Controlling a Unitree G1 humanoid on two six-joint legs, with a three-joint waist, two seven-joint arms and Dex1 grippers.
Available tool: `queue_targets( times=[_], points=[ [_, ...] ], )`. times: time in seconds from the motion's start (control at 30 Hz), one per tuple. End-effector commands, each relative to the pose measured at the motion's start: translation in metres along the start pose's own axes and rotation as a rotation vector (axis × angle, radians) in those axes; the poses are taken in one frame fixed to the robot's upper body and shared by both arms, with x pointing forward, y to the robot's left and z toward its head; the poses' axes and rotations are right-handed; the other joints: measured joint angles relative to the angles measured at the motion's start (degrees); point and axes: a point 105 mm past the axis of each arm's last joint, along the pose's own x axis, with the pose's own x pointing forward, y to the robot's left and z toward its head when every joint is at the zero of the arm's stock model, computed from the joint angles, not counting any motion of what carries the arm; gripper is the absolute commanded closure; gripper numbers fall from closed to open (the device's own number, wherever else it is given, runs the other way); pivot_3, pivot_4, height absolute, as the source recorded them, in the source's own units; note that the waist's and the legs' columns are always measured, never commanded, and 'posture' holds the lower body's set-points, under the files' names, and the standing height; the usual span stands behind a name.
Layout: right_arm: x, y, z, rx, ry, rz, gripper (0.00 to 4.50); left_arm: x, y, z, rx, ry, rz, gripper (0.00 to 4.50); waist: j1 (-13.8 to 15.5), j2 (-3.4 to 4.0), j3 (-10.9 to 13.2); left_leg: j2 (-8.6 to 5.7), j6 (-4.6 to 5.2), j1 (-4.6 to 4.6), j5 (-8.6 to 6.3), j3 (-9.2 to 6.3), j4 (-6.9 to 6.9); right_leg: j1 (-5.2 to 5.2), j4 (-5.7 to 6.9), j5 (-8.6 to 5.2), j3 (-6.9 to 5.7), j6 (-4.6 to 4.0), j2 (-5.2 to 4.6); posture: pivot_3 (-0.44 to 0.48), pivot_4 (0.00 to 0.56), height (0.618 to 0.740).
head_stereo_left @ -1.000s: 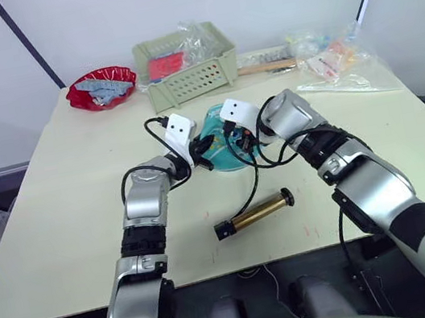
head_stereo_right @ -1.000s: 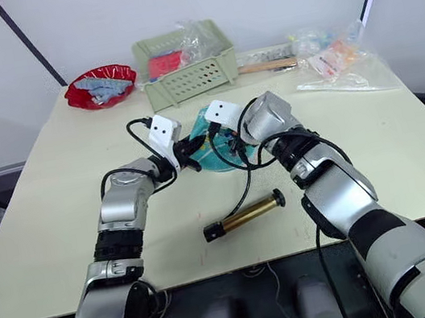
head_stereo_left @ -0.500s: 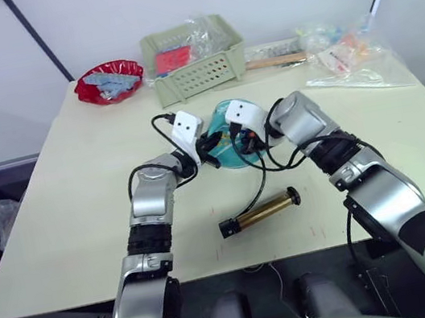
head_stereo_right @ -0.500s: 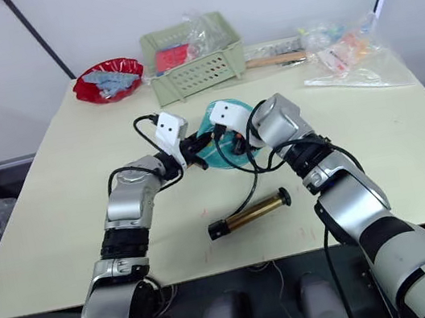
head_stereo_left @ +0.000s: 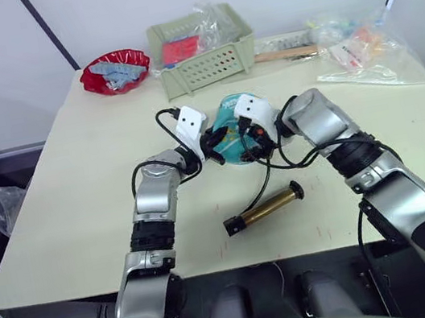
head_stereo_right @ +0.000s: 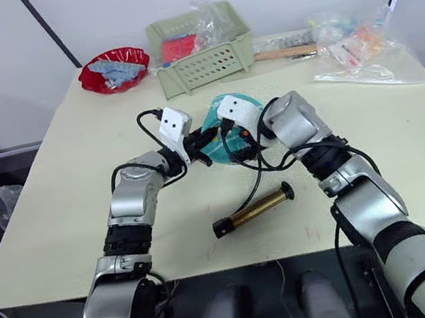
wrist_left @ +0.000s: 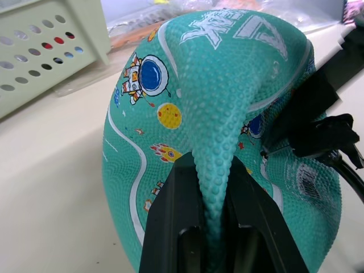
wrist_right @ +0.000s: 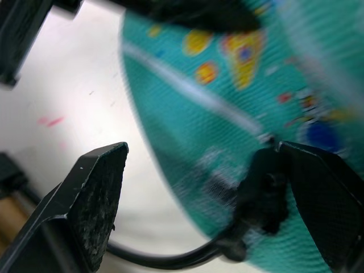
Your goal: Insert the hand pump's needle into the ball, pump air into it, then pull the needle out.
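Left wrist view: left gripper (wrist_left: 211, 239) pinches a fold of the ball (wrist_left: 227, 114); right gripper (wrist_right: 216, 210) gapes wide.

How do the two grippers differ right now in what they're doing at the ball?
The left gripper is shut, pinching a raised fold of the ball; the right gripper is open, with the hose's black fitting by one finger. Both sit at the ball while the hand pump lies untouched on the table.

Bright, even light; right wrist view blurred.
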Motion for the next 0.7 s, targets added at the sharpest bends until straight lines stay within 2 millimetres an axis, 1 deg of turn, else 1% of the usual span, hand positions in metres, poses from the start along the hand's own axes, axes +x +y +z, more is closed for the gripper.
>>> queue_targets(
  times=[0.03,0.17,0.37,0.57,0.7],
  points=[
    [-0.024,-0.008,0.012,0.009,-0.123,-0.089,0.05,0.01,-0.029,-0.032,-0.055,0.105,-0.114,4.5,0.3,0.03,0.0,-0.08,0.0,-0.13,0.0,-0.07,-0.04,-0.07,-0.05,-0.02,-0.1,0.02,-0.09,0.0,0.15,0.74],
    [-0.034,-0.008,0.001,0.062,-0.126,-0.123,0.05,0.009,-0.028,-0.032,-0.051,0.108,-0.115,4.5,0.8,0.07,0.0,-0.34,-0.04,-0.6,0.03,-0.33,0.01,-0.36,-0.1,-0.04,-0.41,0.08,-0.35,0.0,0.15,0.74],
    [-0.049,-0.011,-0.001,0.128,-0.157,-0.191,0.05,0.009,-0.025,-0.03,-0.046,0.109,-0.115,4.5,1.1,0.14,0.1,-0.58,-0.08,-0.77,0.07,-0.75,0.0,-0.33,-0.16,-0.12,-0.82,0.14,-0.51,0.0,0.15,0.74],
    [-0.053,-0.004,-0.002,0.209,-0.18,-0.183,0.05,0.008,-0.023,-0.03,-0.042,0.111,-0.112,4.5,1.0,0.15,0.1,-0.59,-0.09,-0.78,0.08,-0.86,0.01,-0.26,-0.16,-0.16,-0.95,0.15,-0.52,0.0,0.15,0.74],
    [-0.053,-0.005,-0.01,0.25,-0.169,-0.215,0.05,0.009,-0.022,-0.029,-0.04,0.112,-0.108,4.5,1.0,0.15,0.1,-0.6,-0.1,-0.76,0.09,-0.85,0.01,-0.22,-0.15,-0.17,-1.01,0.14,-0.51,0.0,0.15,0.74]
  ],
)
